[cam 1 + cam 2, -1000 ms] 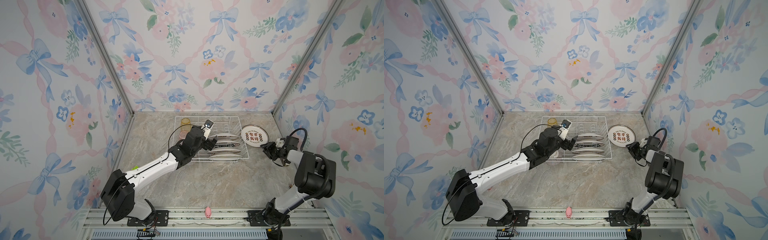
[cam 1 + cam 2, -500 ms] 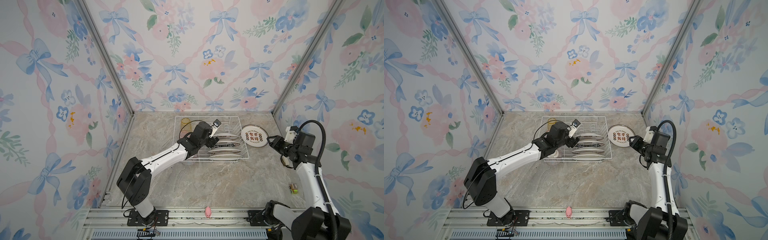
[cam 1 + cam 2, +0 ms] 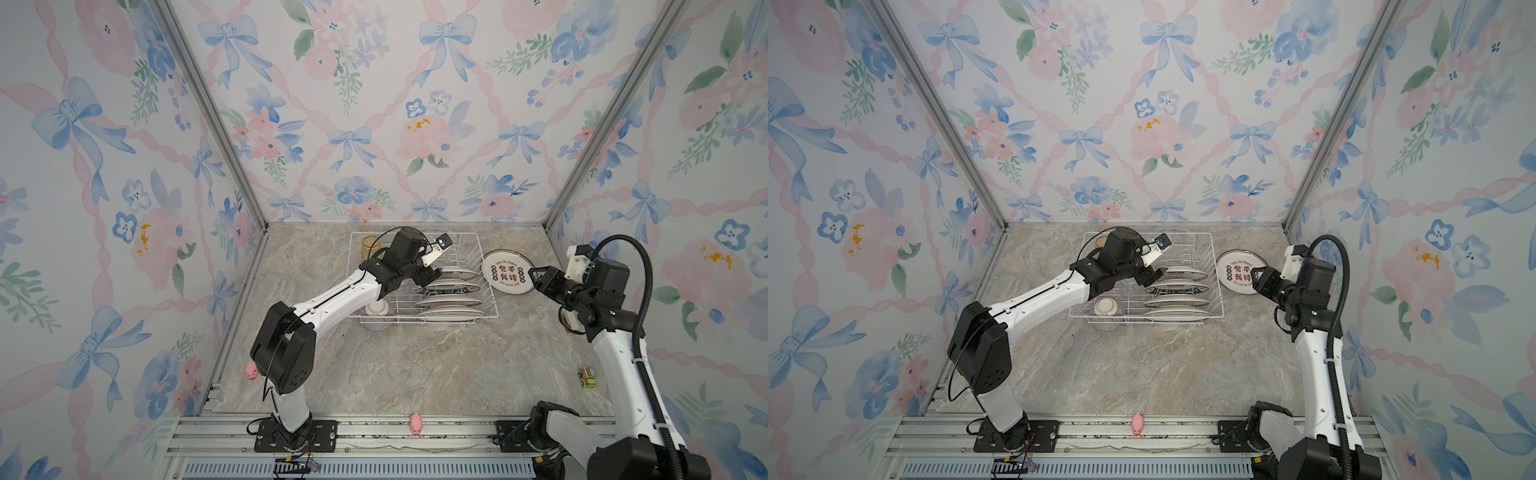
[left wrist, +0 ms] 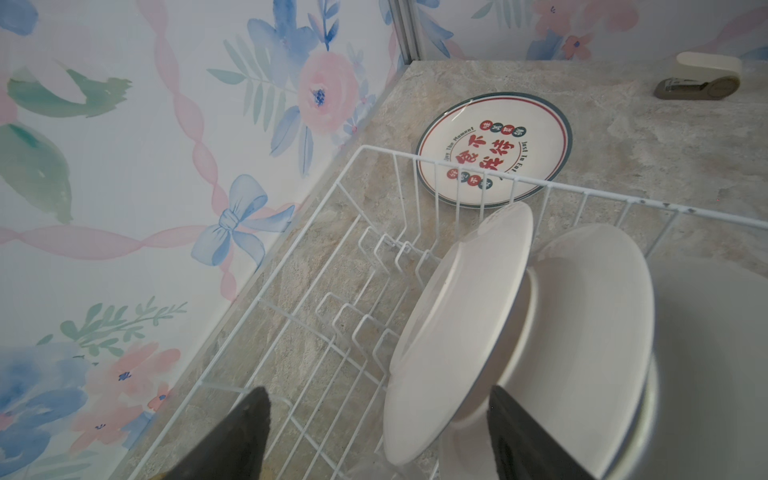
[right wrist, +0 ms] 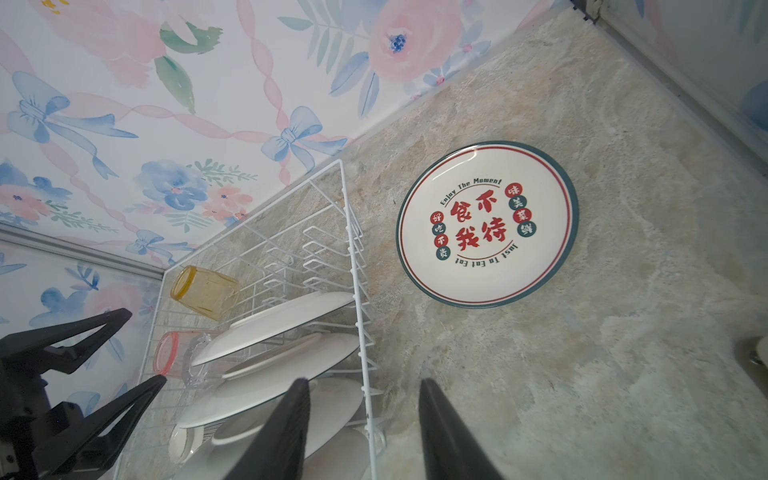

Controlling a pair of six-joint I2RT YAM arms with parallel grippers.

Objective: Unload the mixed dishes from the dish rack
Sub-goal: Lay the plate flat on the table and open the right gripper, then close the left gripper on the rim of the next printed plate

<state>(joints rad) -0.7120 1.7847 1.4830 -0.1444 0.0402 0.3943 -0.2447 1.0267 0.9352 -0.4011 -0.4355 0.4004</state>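
Early days tbh: lettered plate (image 3: 508, 272) out, right of dish rack (image 3: 465, 234). Four plates (image 3: 451, 301), yellow tumbler (image 3: 370, 246), bowl (image 3: 377, 316) to go. My left gripper (image 4: 376, 392) gapes astride uppermost plate (image 3: 459, 273); right gripper (image 5: 365, 380) gapes, empty.

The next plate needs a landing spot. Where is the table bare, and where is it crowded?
Bare: the wide stretch of table between the dish rack and the front rail. Crowded: right of the rack, where the lettered plate lies with the right gripper close by.

A round white plate (image 4: 706, 353) ran blurred off the left wrist view's edge. A tiny yellow-green object (image 3: 587, 377) on the tabletop was unidentifiable.
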